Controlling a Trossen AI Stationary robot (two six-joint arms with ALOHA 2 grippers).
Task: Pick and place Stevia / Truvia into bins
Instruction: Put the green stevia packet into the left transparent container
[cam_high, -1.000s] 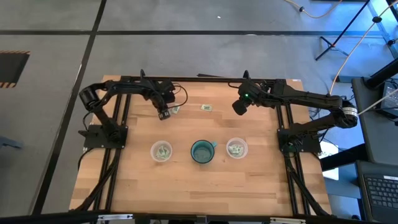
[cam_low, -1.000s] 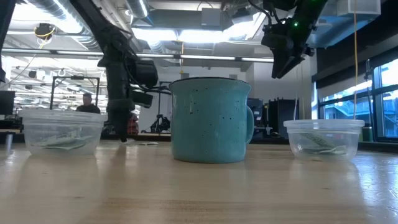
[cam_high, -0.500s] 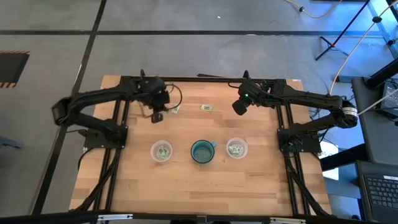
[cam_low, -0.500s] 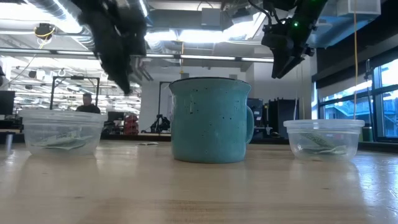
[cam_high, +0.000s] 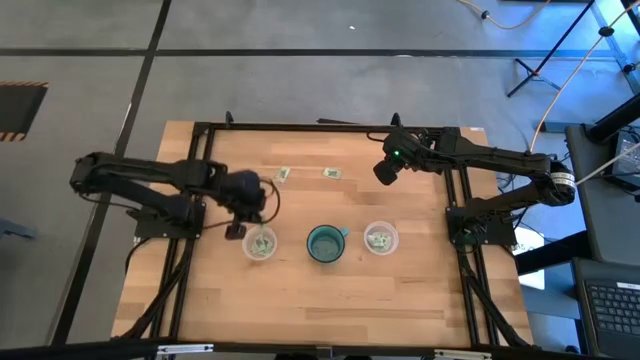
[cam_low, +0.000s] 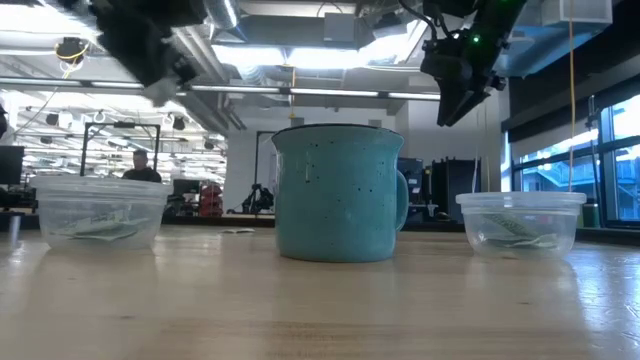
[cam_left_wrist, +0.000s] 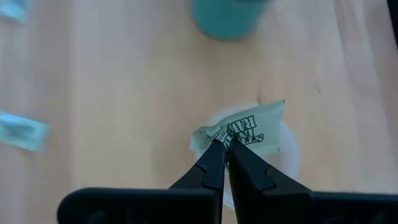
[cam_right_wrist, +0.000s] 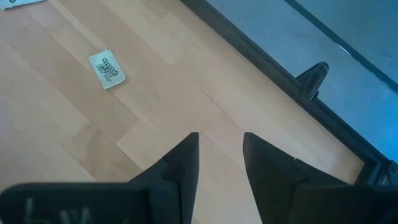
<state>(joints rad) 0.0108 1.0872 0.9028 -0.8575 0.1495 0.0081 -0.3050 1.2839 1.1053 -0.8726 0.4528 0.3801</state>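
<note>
My left gripper (cam_high: 237, 230) is shut on a pale green and white packet (cam_left_wrist: 244, 127) and hangs above the far-left side of the left clear cup (cam_high: 260, 243), which holds packets. In the left wrist view the cup's rim (cam_left_wrist: 287, 155) shows behind the held packet. My right gripper (cam_high: 385, 172) hangs open and empty above the table's far right; its fingers stand apart (cam_right_wrist: 221, 149). Two loose packets (cam_high: 283, 175) (cam_high: 332, 173) lie flat on the far part of the table. The right clear cup (cam_high: 380, 238) also holds packets. My left gripper pinches the packet by one edge (cam_left_wrist: 216, 133) between its two fingertips. The fingers point down from above. The packet is lifted clear and sticks out past the fingertips, over the cup.
A teal mug (cam_high: 326, 243) stands between the two cups, near the table's middle. Black frame rails (cam_high: 190, 190) run along the table's left, right and far sides. Two loose packets show in the right wrist view. A person sits in the room beyond (cam_low: 140, 165).
My left gripper has risen from the table's far side beside a loose packet and swung toward the near edge, arriving above the left cup with a packet in its shut fingers. My right gripper has kept still.
</note>
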